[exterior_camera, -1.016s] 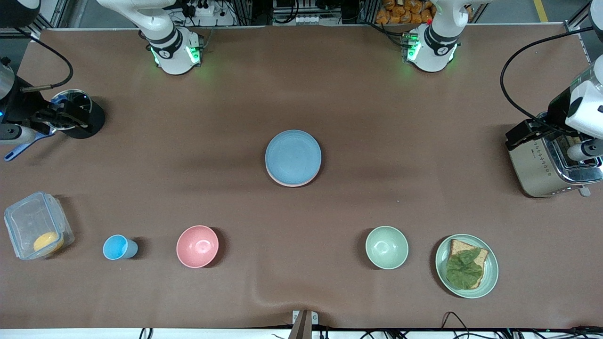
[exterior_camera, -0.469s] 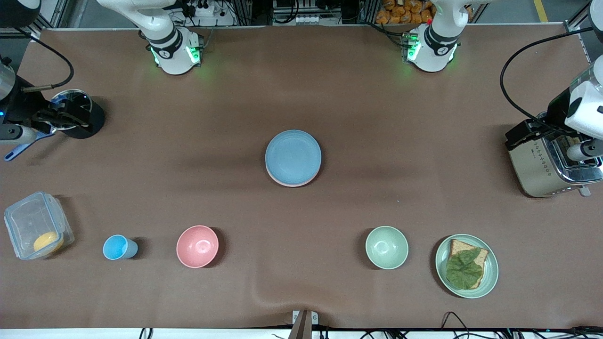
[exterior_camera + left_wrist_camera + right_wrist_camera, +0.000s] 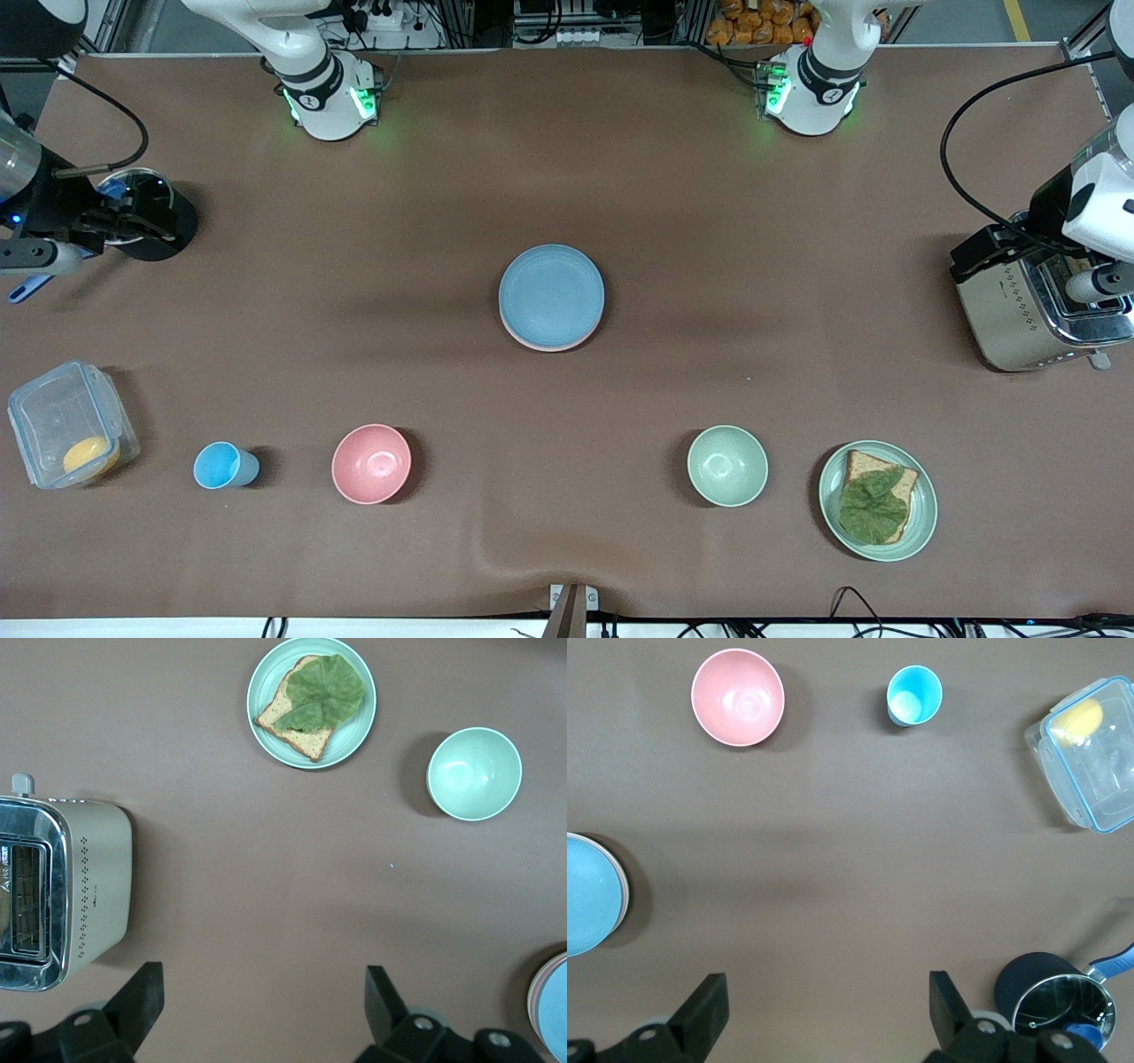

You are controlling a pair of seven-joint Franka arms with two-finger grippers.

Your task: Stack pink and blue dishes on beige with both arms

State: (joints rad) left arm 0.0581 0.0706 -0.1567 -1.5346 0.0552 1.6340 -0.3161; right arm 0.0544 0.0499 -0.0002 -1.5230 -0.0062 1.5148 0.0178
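Observation:
The light blue plate (image 3: 551, 293) lies in the middle of the table on top of the pink plate (image 3: 542, 346), of which only a thin rim shows. The beige plate is hidden. The stack also shows at the edge of the left wrist view as the blue plate (image 3: 558, 1014), and in the right wrist view as the blue plate (image 3: 585, 904). My left gripper (image 3: 261, 979) hangs open and empty high beside the toaster (image 3: 1019, 319); from the front it is the right-hand gripper (image 3: 983, 251). My right gripper (image 3: 828, 988) is open and empty, up over the dark pot (image 3: 146, 221).
Along the table's near side stand a clear box (image 3: 66, 425) with a yellow item, a small blue cup (image 3: 221, 465), a pink bowl (image 3: 372, 463), a green bowl (image 3: 727, 465) and a green plate (image 3: 921, 523) with bread and a leaf.
The right arm's hand has shifted slightly by the pot. The plates and the left arm have not moved.

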